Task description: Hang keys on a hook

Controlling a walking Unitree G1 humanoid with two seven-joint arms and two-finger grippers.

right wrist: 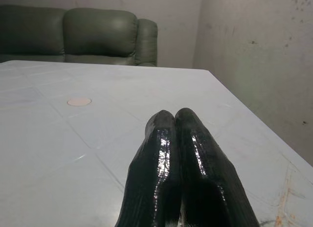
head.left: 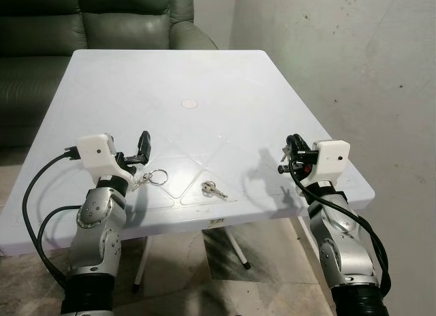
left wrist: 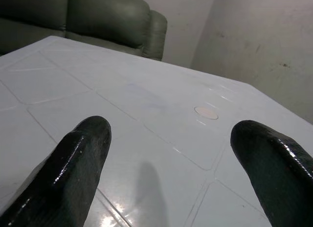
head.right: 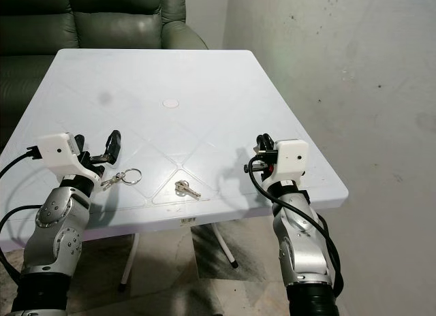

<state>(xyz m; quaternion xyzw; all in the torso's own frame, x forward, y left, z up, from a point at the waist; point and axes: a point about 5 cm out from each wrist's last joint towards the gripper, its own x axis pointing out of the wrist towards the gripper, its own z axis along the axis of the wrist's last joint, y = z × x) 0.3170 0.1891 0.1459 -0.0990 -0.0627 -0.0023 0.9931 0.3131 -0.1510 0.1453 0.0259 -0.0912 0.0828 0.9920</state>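
Note:
A key ring with keys (head.left: 153, 178) lies on the white table (head.left: 170, 71) near its front edge. A second, loose silver key (head.left: 212, 189) rests a little to its right. My left gripper (head.left: 136, 151) hovers just left of and above the key ring. Its fingers (left wrist: 80, 158) are spread wide apart and hold nothing. My right gripper (head.left: 291, 142) stays over the table's front right part, well right of the loose key. Its fingertips (right wrist: 174, 114) are pressed together and hold a small silver key.
A dark green sofa (head.left: 102, 23) stands behind the table. A grey concrete wall (head.left: 354, 71) runs along the right side. A small round cap (head.left: 189, 104) marks the table's middle. The table's front edge (head.left: 204, 224) lies just before my arms.

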